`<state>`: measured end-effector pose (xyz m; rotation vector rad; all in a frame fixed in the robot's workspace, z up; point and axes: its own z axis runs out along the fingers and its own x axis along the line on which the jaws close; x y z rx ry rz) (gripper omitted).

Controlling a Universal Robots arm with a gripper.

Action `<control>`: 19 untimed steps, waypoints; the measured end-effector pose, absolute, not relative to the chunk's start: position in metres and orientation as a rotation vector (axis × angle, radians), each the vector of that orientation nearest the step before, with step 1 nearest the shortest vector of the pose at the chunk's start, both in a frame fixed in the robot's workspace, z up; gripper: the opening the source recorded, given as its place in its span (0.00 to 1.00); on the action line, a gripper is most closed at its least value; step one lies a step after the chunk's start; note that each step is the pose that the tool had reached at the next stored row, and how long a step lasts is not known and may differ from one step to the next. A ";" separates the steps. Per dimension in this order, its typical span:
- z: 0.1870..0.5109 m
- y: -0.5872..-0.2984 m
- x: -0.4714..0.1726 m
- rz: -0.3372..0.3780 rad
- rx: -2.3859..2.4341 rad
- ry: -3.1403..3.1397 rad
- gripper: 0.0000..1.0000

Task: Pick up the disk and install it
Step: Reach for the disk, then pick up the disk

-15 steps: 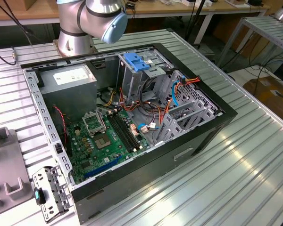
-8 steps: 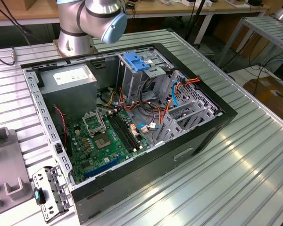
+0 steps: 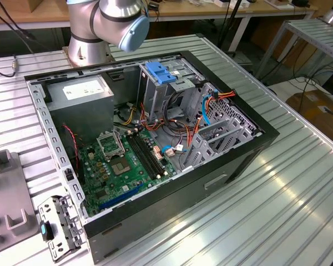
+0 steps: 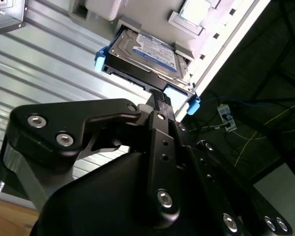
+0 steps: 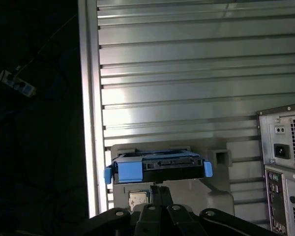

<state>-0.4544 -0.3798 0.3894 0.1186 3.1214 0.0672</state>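
The disk stands upright in a grey holder near the table's edge. It is a metal drive with a white and blue label and a blue carrier frame. In the first wrist view the disk shows edge-on, with blue tabs at both ends. My gripper points at the disk's near edge, with its tip right at the edge. Seen in the first wrist view, my gripper sits just short of the disk. In the exterior view the open computer case lies on the table.
Inside the case stand a metal drive cage with a blue handle, a grey power-supply box, a green board and loose cables. The case's rear panel lies beside the holder. The table edge drops off close to the disk.
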 end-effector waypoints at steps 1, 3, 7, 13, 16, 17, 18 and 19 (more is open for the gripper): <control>0.389 -0.380 -0.457 0.067 0.119 3.121 0.11; 0.389 -0.380 -0.461 0.067 0.119 3.121 0.11; 0.389 -0.380 -0.469 0.067 0.119 3.121 0.11; 0.389 -0.380 -0.469 0.067 0.119 3.121 0.11; 0.389 -0.380 -0.469 0.067 0.119 3.121 0.11; 0.389 -0.380 -0.469 0.067 0.119 3.121 0.11; 0.389 -0.380 -0.469 0.067 0.119 3.121 0.11; 0.389 -0.380 -0.469 0.067 0.119 3.121 0.11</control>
